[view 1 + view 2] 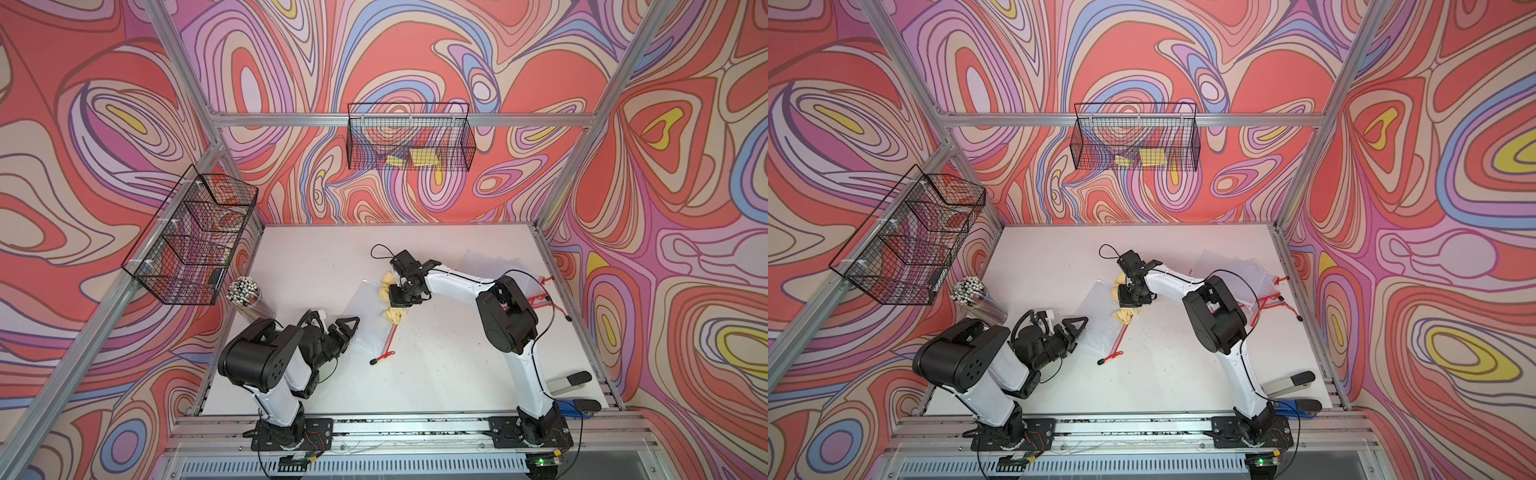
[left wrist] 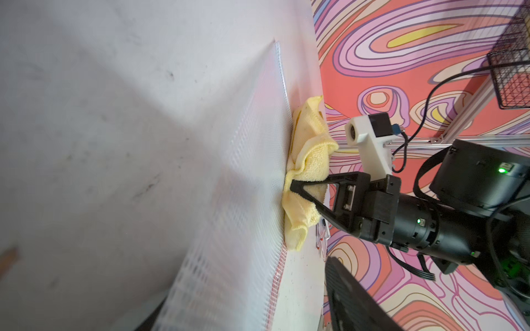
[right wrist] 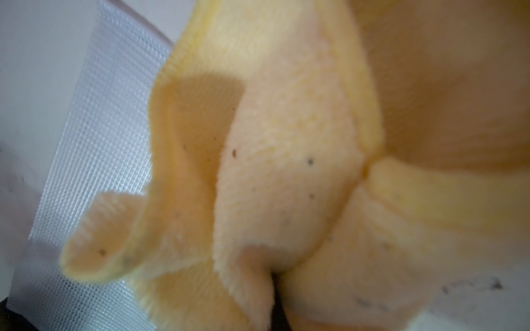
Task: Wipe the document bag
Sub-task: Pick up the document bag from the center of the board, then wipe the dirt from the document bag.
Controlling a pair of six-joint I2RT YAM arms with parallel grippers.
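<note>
The translucent mesh document bag with a red zip edge (image 1: 365, 322) lies flat on the white tabletop (image 1: 307, 257), a little left of the middle, in both top views; its red pull cord (image 1: 382, 357) trails off the near corner.

A crumpled yellow terry cloth (image 1: 394, 314) sits along the bag's right edge, and the right gripper (image 1: 400, 296) comes straight down on it. From above, its black body hides the fingertips; the left wrist view catches that gripper (image 2: 293, 186) side-on, fingers clenched on a fold of the cloth (image 2: 307, 160), which rests against the bag (image 2: 235, 186).

The right wrist view is nearly all cloth (image 3: 286, 172), dotted with dark specks, with a strip of the bag (image 3: 94, 129) showing its fine weave beside it; the fingers themselves do not show there.

The left gripper (image 1: 347, 330) sits low at the bag's near left edge; in both top views its two triangular fingers stand apart; I cannot tell whether they touch the plastic.

The top views take in the rest:
- a stack of clear zip bags (image 1: 498, 266) lies at the far right of the table;
- a clear cup of white-tipped sticks (image 1: 245, 291) stands at the left edge;
- a black wire basket (image 1: 409, 137) hangs on the back wall;
- a divided black wire rack (image 1: 191, 237) hangs on the left.
</note>
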